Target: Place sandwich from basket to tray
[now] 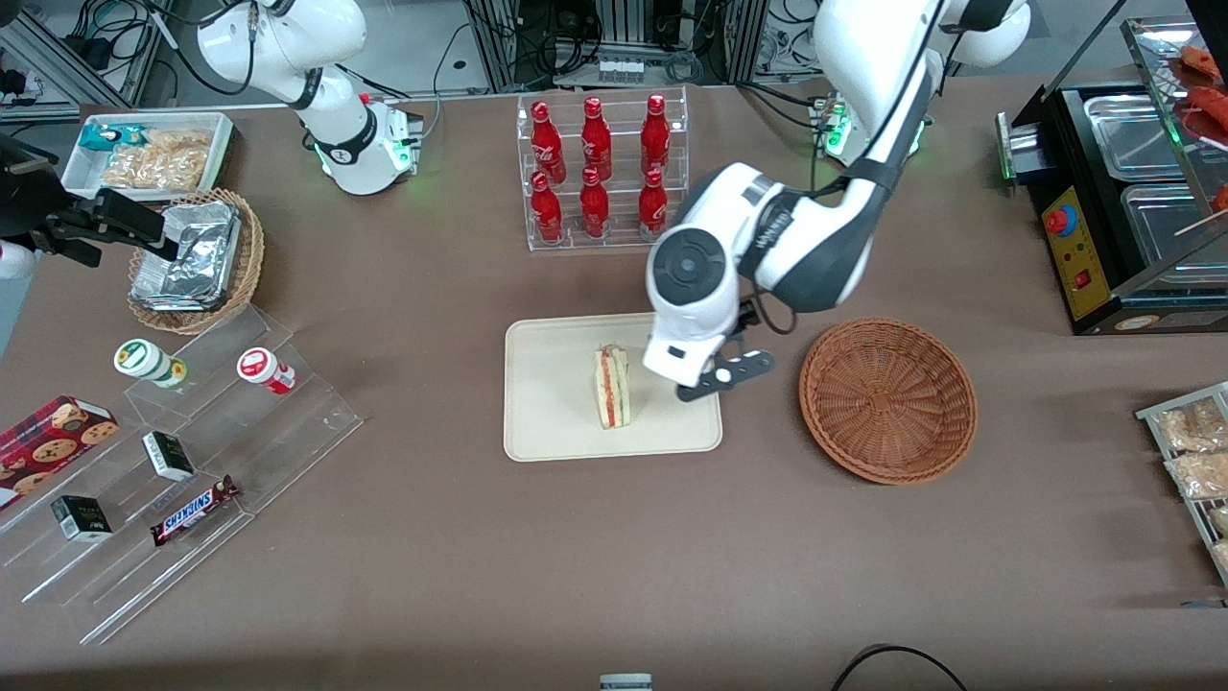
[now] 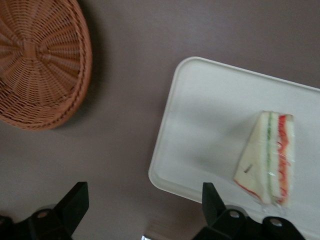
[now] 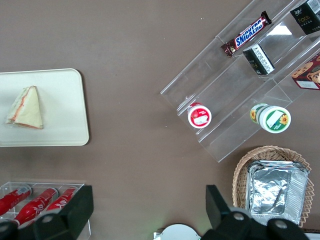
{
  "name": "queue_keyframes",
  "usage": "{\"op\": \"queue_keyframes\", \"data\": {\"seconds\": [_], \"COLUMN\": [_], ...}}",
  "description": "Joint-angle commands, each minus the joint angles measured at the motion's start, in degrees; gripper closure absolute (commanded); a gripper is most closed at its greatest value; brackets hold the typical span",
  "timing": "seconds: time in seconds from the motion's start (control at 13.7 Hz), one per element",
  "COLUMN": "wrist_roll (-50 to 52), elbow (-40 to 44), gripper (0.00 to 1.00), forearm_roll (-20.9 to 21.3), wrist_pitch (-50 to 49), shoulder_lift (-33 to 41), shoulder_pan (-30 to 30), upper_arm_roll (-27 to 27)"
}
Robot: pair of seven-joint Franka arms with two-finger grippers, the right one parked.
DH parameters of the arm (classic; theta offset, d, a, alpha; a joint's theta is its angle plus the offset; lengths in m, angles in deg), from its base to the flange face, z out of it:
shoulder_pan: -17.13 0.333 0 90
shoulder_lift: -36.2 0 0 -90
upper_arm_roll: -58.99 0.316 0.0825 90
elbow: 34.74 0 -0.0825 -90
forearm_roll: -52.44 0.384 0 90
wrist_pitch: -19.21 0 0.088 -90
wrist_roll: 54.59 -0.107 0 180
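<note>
From my seat, the thing nearest the front camera is the chocolate bar [image 1: 195, 510], lying on the lowest step of the clear stepped stand [image 1: 173, 480] toward the parked arm's end of the bench [image 1: 480, 576]. I take the tray [image 1: 556, 422] as my landmark for everything else.

The sandwich [image 1: 612, 386] lies on the tray, near its middle, with its red and green filling edge showing. It is out of the basket [image 1: 888, 398], which sits empty on the bench just beside the tray, toward the working arm's end.

The gripper [image 2: 145, 200] hangs above the tray's edge on the basket's side, close to the sandwich but apart from it. In the left wrist view I see the jaws spread wide with nothing between them, one finger [image 2: 75, 200] over the bare bench and the other over the tray's rim.

Farther from the front camera than the tray stands the clear rack of red bottles [image 1: 600, 168]. Well off from the tray toward the parked arm's end, I see a lighter wicker basket with foil packs [image 1: 192, 259] and a white bin of snacks [image 1: 153, 154]. Two small round tubs [image 1: 153, 363] sit on the stepped stand's upper and middle steps.
</note>
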Motion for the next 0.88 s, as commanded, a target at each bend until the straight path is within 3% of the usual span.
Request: {"op": "queue_keyframes", "data": {"seconds": [0.0,0.51,0.73,0.8], "wrist_roll": [-5.14,-19.19,-25.87,-28.33], "elbow": [-7.87,-15.26,-15.36,-15.36], "gripper": [0.00,0.00,0.00,0.00], "forearm_roll": [0.84,0.05,-0.04,-0.04], "wrist_pitch": [-0.10,-1.41,-7.03,-8.52], "shoulder_lift": [7.22,17.76,20.85,22.25], "shoulder_pan": [3.60,16.42,30.19,32.51], "upper_arm_roll": [-0.12,-1.00,-12.91,-14.17]}}
